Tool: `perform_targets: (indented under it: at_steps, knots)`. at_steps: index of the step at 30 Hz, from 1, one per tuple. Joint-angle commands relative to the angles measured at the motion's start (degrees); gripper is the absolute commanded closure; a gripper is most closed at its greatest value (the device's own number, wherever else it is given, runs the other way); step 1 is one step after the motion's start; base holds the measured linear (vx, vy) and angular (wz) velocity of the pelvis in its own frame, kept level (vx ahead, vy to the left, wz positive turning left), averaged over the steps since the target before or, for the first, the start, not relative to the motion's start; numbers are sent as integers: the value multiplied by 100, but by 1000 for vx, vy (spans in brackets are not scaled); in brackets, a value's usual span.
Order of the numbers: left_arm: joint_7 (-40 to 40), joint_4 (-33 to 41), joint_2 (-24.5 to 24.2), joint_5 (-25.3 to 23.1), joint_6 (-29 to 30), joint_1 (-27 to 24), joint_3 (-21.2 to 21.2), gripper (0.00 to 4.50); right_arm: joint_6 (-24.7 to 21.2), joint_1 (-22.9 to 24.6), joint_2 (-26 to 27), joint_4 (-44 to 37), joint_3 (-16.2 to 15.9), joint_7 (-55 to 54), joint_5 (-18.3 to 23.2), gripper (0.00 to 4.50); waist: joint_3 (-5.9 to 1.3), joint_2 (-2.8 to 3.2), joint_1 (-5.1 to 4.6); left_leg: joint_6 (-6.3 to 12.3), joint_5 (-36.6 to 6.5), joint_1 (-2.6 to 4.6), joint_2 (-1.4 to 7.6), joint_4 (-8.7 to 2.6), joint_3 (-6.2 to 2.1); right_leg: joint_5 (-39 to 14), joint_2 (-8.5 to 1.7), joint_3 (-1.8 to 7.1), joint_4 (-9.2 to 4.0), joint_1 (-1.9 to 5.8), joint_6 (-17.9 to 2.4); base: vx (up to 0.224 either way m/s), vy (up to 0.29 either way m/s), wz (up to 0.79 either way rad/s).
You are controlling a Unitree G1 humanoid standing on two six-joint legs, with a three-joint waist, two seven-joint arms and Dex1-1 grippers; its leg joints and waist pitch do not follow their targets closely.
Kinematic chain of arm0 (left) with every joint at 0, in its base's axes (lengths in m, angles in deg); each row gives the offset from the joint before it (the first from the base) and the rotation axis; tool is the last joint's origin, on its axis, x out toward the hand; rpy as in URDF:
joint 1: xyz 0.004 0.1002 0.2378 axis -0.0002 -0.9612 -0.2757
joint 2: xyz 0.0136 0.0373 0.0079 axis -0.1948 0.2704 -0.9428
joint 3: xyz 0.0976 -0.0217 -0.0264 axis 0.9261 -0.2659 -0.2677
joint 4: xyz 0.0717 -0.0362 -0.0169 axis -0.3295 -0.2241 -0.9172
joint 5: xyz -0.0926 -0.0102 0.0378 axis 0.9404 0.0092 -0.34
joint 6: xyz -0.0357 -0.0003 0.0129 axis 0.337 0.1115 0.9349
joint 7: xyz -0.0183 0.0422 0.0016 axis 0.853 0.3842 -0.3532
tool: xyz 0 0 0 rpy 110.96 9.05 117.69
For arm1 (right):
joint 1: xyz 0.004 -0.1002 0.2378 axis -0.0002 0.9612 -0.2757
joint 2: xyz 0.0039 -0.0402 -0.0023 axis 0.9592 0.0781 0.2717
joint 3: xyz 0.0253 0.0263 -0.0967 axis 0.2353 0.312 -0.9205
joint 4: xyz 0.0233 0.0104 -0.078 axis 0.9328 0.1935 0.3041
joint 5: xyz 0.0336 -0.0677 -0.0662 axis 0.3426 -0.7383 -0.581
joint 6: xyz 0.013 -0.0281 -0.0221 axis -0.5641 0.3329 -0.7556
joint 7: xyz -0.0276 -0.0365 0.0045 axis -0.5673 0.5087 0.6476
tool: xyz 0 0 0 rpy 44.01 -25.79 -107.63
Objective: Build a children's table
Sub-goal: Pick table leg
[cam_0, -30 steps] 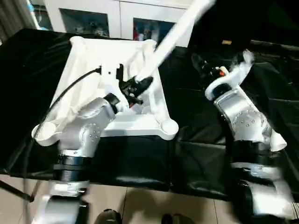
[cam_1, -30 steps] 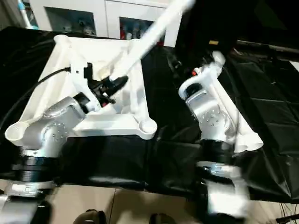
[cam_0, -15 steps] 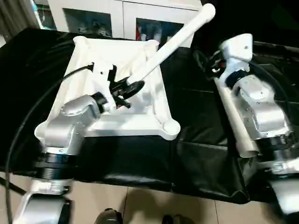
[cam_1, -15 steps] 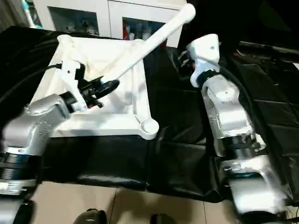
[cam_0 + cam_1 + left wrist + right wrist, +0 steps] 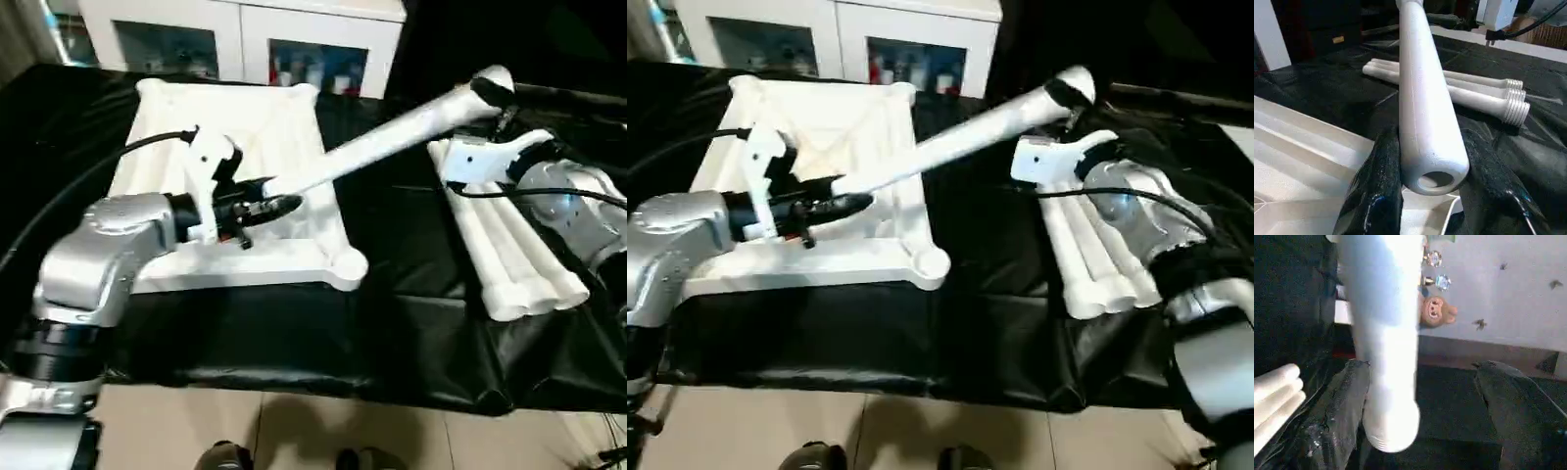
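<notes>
A black cloth (image 5: 411, 323) covers the work surface, with a white glass-door cabinet (image 5: 245, 44) behind it at twelve o'clock and pale floor tiles along the near edge.

The largest piece, the white table top (image 5: 294, 147), lies upside down on the cloth at about ten o'clock from the scene's middle, its ribbed underside up and a round corner socket (image 5: 350, 265) at the near corner.

One long white leg (image 5: 392, 137) is held in the air, slanting from the table top's middle up toward two o'clock. The left gripper (image 5: 269, 208) is clamped on its narrow hollow end, one black finger (image 5: 1378, 196) pressed against each side, just above the table top. The right gripper (image 5: 1420, 421) stands wide at the leg's threaded end: one finger (image 5: 1337, 411) lies against the leg, the other is well apart from it, so that end is not clamped.

Three more legs (image 5: 509, 245) lie side by side, touching, on the cloth at three o'clock, beneath the right forearm (image 5: 573, 211).

A black cable (image 5: 88, 191) arcs from the left wrist out toward nine o'clock. In front of the far wall, in the right wrist view, stands a small monkey figure (image 5: 1435, 311).
</notes>
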Motion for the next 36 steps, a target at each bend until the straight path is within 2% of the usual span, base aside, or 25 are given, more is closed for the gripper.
perform_targets:
  at_steps: [1, 4, 8, 9, 14, 15, 17, 24, 27, 36]
  knots:
    - [-91, 188, -34, 123, 12, -20, 19, 318, 59, -102, -5, 113, -56, -53, -84, 70, -589, -16, 0, -180, -1622, 166, 144, -324, -107, -1587, -181, 139, -380, 264, -889, 0, 0, 0]
    - [-320, 307, -191, 256, 59, -83, 26, 318, 153, -150, 8, 449, -213, -181, -328, 70, -597, -1, -6, -149, -1535, 161, 151, -315, -107, -1410, -189, 138, -356, 268, -977, 0, 0, 0]
    - [-531, 346, -294, 383, 77, -97, -46, 318, 266, -135, -4, 710, -271, -118, -391, 70, -583, 11, -19, -140, -1585, 166, 156, -307, -102, -1333, -175, 138, -349, 247, -1029, 0, 0, 0]
    - [-567, 355, -314, 389, 70, -106, -42, 318, 287, -137, -4, 733, -276, -102, -385, 88, -579, 10, -19, -142, -1625, 169, 156, -309, -105, -1387, -180, 139, -348, 247, -1022, 0, 0, 0]
    - [-685, 379, -370, 433, 128, -121, -104, 318, 474, -215, 52, 1042, -301, -207, -452, 117, -570, 10, -25, -179, -1714, 173, 156, -308, -106, -1497, -184, 143, -359, 237, -997, 0, 0, 0]
    - [-785, 385, -431, 455, 129, -131, -98, 318, 487, -228, 64, 1095, -311, -221, -463, 142, -567, 14, -27, -187, -1716, 169, 154, -310, -107, -1512, -183, 146, -361, 239, -986, 0, 0, 0]
    - [-825, 394, -482, 486, 110, -148, -82, 318, 517, -254, 82, 1172, -324, -265, -498, 151, -570, 9, -30, -183, -1716, 165, 151, -308, -108, -1534, -186, 146, -358, 240, -980, 0, 0, 0]
    - [-875, 326, -527, 516, 102, -126, -112, 318, 654, -279, 158, 1336, -313, -337, -555, 206, -564, 23, -35, -176, -1698, 166, 152, -313, -107, -1403, -176, 145, -345, 242, -1017, 0, 0, 0]
    - [-886, 266, -524, 505, 83, -100, -130, 318, 703, -290, 188, 1389, -285, -353, -542, 244, -560, 22, -38, -182, -1732, 170, 151, -313, -106, -1450, -176, 146, -352, 235, -1007, 0, 0, 0]
    - [-869, 60, -552, 510, -24, -28, -210, 318, 780, -308, 230, 1478, -246, -350, -526, 260, -563, 24, -37, -179, -1722, 163, 148, -315, -109, -1406, -175, 146, -345, 241, -1010, 0, 0, 0]
